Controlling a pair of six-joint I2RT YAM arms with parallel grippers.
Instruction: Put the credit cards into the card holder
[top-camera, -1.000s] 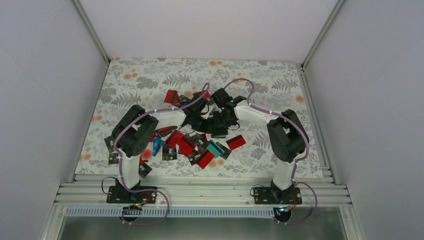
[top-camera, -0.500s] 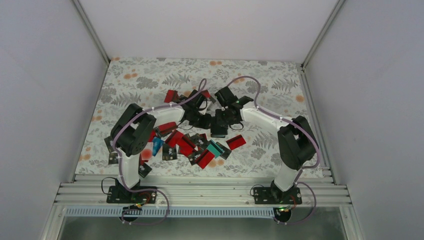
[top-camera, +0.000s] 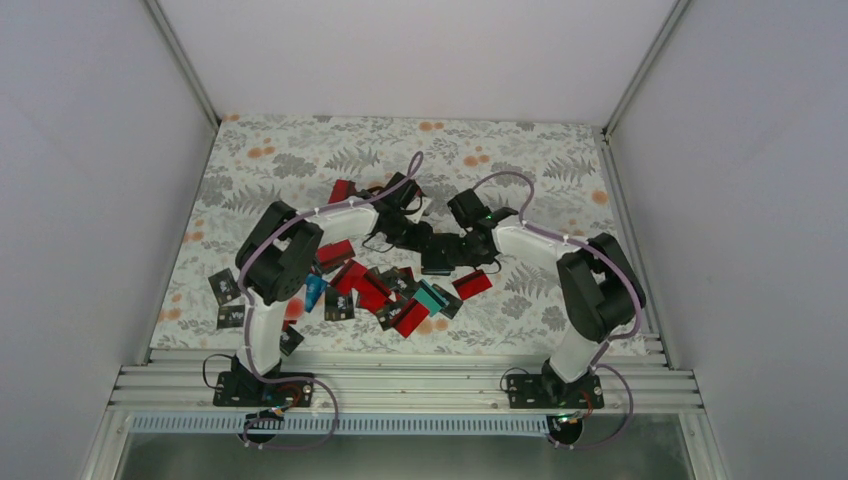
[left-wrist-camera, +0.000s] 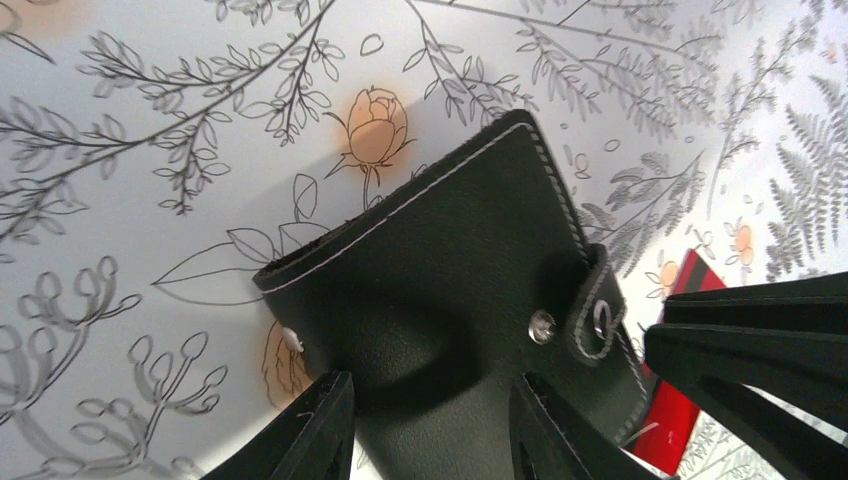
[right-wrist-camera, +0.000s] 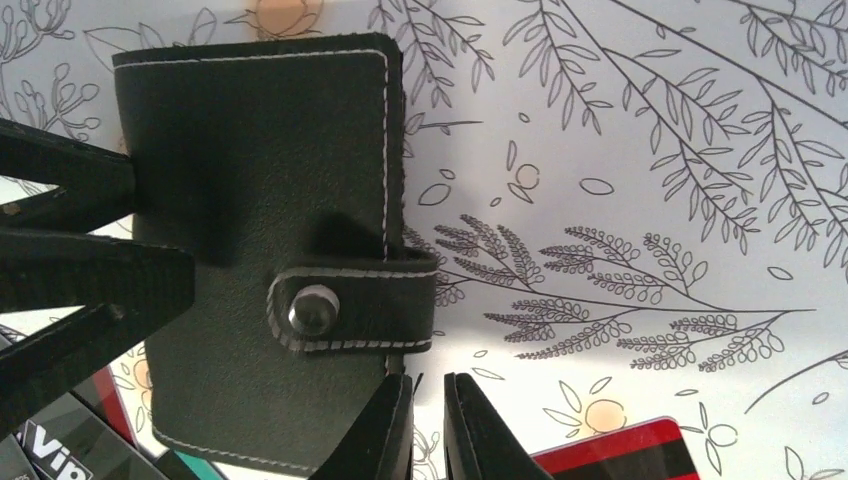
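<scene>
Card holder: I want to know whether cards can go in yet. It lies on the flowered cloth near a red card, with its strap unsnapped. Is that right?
Yes. The card holder does lie on the flowered cloth near a red card, and its strap is unsnapped. The left wrist view shows this.

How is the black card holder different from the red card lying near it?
The card holder is matte black with pale stitching; the red card is red with a dark stripe. The card holder looks thick; the red card is thin. The card holder carries a strap with a metal snap; the red card has no fastening. Both are rectangular and rest on the floral cloth.
</scene>
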